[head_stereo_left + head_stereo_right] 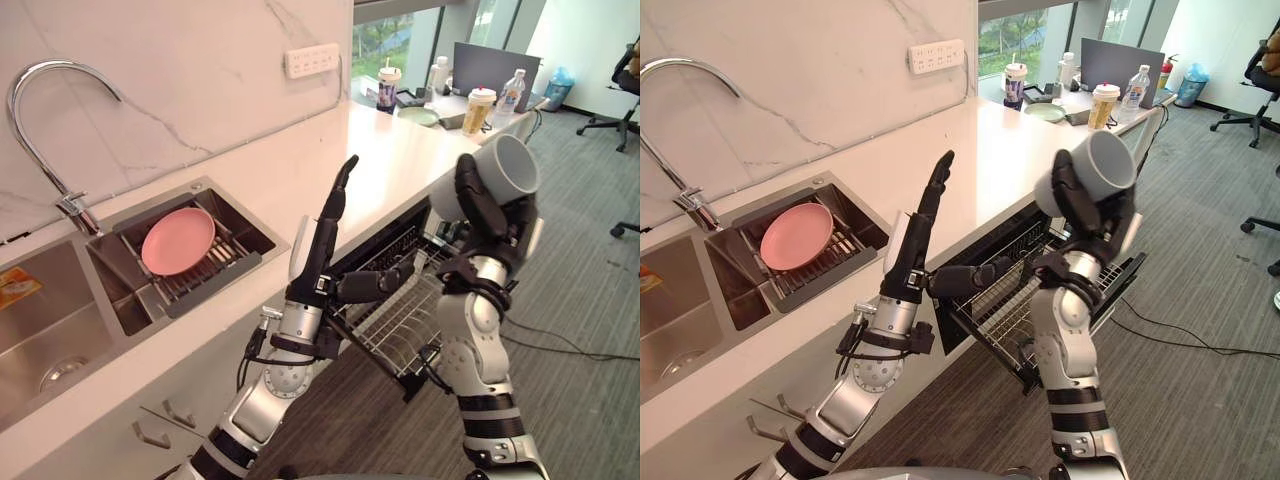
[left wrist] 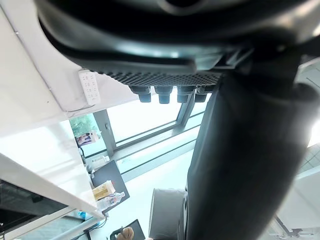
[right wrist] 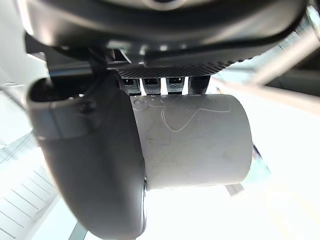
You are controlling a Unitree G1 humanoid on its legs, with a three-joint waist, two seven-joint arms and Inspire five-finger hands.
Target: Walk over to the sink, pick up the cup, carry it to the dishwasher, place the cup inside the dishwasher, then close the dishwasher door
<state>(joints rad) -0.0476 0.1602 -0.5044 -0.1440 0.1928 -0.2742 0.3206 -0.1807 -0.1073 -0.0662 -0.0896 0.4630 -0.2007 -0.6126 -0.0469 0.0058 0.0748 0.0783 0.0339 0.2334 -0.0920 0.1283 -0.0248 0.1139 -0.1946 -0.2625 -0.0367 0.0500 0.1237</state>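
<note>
My right hand is shut on a grey cup, held up at chest height with its mouth tipped up and to the right; in the right wrist view the cup lies against the palm under the thumb. Below and behind the hand, the dishwasher stands open under the counter, its wire rack pulled out. My left hand is raised open, fingers straight and pointing up, in front of the counter edge. The sink lies at the left with a chrome tap.
A pink plate rests on a drain rack in the sink's right basin. The white counter runs back to cups, bottles and a monitor. An office chair stands at the far right on grey carpet.
</note>
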